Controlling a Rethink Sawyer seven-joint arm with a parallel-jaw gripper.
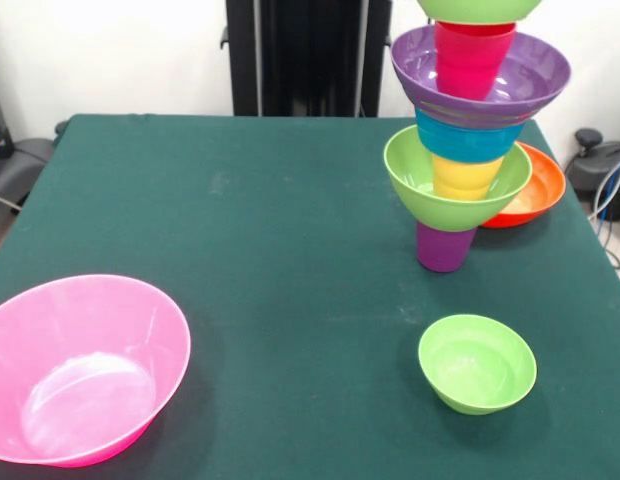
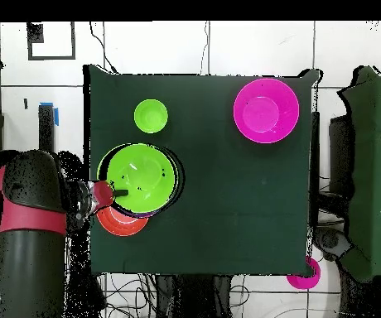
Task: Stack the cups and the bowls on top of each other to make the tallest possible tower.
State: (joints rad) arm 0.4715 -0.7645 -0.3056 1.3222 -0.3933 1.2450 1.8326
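**Tower of alternating cups and bowls, with spare bowls set aside**

Nearest the front camera, a large hot pink bowl [image 1: 80,368] sits upright at the table's [image 1: 260,220] corner, and a small lime green bowl [image 1: 477,362] stands alone, well apart from it; both open upward, free to be lifted, and probably await stacking. Behind the small bowl rises the tower [image 1: 468,140]. Its base is an upright purple cup [image 1: 445,248], narrow end down; each cup gives a pedestal for the wider bowl above, which is probably why they alternate. Upward follow a lime green bowl [image 1: 455,185] holding a yellow cup [image 1: 466,177], a blue bowl [image 1: 470,138], a wide purple bowl [image 1: 480,72] holding a red cup [image 1: 470,58], and a top lime green bowl [image 1: 478,10] cut by the frame edge. An orange-red bowl [image 1: 530,190] rests just behind the base.

Count — three cups, all in the tower; seven bowls, four stacked and three loose.

In the overhead view the gripper [image 2: 115,193] reaches to the top bowl's rim; whether it grips or has let go cannot be told.
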